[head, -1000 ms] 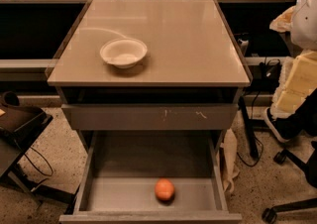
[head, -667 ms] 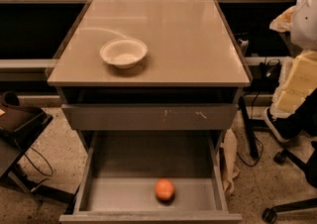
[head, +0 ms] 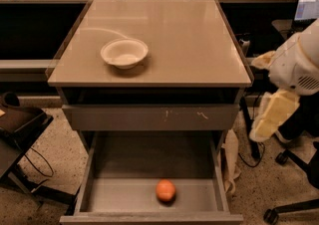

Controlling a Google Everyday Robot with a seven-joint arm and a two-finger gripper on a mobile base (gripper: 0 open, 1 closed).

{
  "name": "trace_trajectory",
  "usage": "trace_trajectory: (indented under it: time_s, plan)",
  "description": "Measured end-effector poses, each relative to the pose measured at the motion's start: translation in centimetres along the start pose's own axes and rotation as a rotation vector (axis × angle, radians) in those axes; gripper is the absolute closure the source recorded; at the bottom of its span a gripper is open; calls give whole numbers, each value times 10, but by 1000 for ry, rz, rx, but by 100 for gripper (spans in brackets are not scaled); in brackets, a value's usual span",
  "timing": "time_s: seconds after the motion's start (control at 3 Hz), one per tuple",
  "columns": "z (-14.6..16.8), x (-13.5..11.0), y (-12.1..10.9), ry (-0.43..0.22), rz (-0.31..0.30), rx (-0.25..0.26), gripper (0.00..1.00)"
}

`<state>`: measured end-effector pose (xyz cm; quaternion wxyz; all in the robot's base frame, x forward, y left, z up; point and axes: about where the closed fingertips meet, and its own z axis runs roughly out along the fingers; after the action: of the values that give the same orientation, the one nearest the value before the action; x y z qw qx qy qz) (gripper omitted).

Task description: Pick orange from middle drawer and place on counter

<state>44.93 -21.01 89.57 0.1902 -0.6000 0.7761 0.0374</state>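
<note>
You had a dark case [head: 17,119] and hanging cables [head: 40,167] on a dark stand at far left, well apart from the cabinet. On the table [head: 199,45], the white bowl [head: 124,52] sat upright, left of centre, back from the front edge. Bare beige surface ran from the bowl to the right edge and to the rear edge.

Below the table's front edge was a dark open slot, then the closed drawer front with white scratch marks [head: 149,117]. Under that, the middle drawer [head: 119,194] was pulled out towards the camera, with low side walls left and right.

The orange [head: 166,190] lay on the drawer floor, slightly right of centre. It was close to the front wall, but contact couldn't be confirmed. It read as round, so you had no long axis and no pointing direction; the stem end wasn't discernible. Bare grey floor showed on both sides of it and behind it, more to the left. It sat forward of the scratched drawer front, with nothing over it.

The gripper [head: 266,119] hung at far right, outside the cabinet's right side, roughly level with the scratched drawer front. It was well apart from the orange and holding nothing. Open or closed: open. A laptop screen [head: 305,2] sat at the upper right edge.
</note>
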Motion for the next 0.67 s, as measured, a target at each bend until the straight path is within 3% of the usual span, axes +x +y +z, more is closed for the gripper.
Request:
trace_trajectory:
  time_s: [0.67]
  plan:
    - [196,26,20,-195,177,-186,0]
